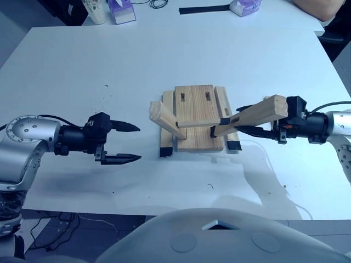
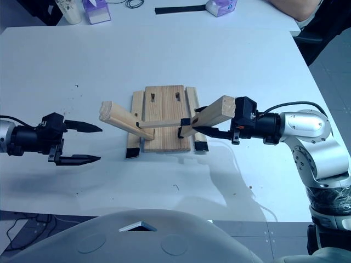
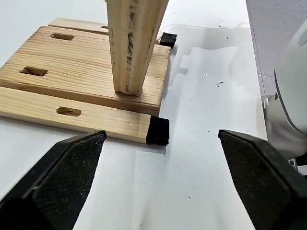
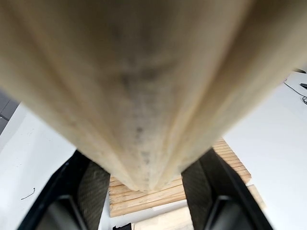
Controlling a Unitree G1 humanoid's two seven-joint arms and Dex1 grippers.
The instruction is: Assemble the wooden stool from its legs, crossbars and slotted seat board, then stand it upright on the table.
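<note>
Right claw (image 2: 207, 127) half hidden behind the leg (image 2: 215, 114), seat board (image 1: 193, 104) partly covered by the crossbar (image 1: 197, 123)

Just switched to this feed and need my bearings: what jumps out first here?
A half-built frame, two splayed legs joined by a crossbar, rests on the board, which lies flat mid-table. The right gripper is shut on the frame's right leg. The left gripper hangs open to the left of the board, touching nothing.
</note>
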